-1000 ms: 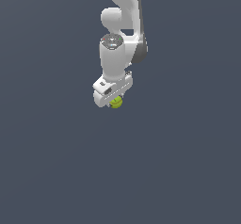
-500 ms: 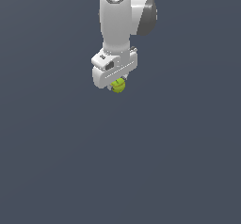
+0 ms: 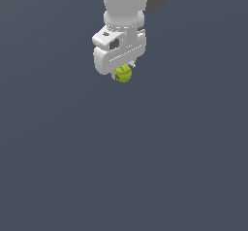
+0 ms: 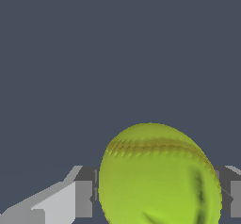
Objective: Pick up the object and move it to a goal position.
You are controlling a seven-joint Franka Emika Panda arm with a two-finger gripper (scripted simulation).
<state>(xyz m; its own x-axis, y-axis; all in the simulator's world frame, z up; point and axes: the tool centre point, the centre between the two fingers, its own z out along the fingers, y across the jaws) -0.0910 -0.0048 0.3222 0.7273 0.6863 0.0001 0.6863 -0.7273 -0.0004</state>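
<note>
The yellow-green ball [image 3: 124, 73] with faint darker seams sits between the fingers of my white gripper [image 3: 124, 74], which hangs from the arm near the top of the exterior view. The gripper is shut on the ball and holds it up off the dark grey floor. In the wrist view the ball [image 4: 157, 176] fills the space between the two grey fingertips [image 4: 84, 198], one on each side of it. Most of the fingers are hidden behind the gripper body in the exterior view.
A flat dark grey floor [image 3: 124, 167] spreads under the gripper in all directions. No goal marker shows in either view.
The arm has risen with the ball in the gripper; gripper and ball sit higher in the exterior view than one second ago. The grip is unchanged.
</note>
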